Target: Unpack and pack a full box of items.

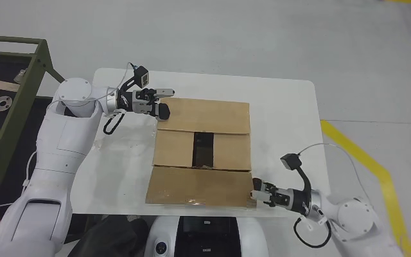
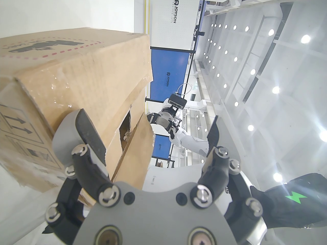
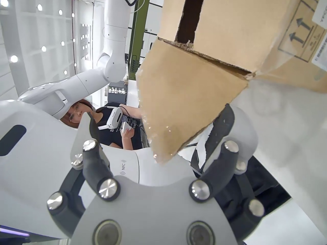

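White table [image 1: 282, 109] w/ 1 cardboard box [image 1: 173, 151] on it, approx centre, flaps partly open.

The box [image 1: 202, 151] is plain brown cardboard, with black arrow marks and a red dashed line on its outer sides. The tabletop [image 1: 282, 115] is white. The left claw [image 1: 165, 103] and the right claw [image 1: 258, 191] are silver-grey with black pads.

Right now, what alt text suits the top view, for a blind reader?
A cardboard box with only the near outer flap spread sits on a white table. The left hand is at a far corner, the right hand at the opposite near corner.
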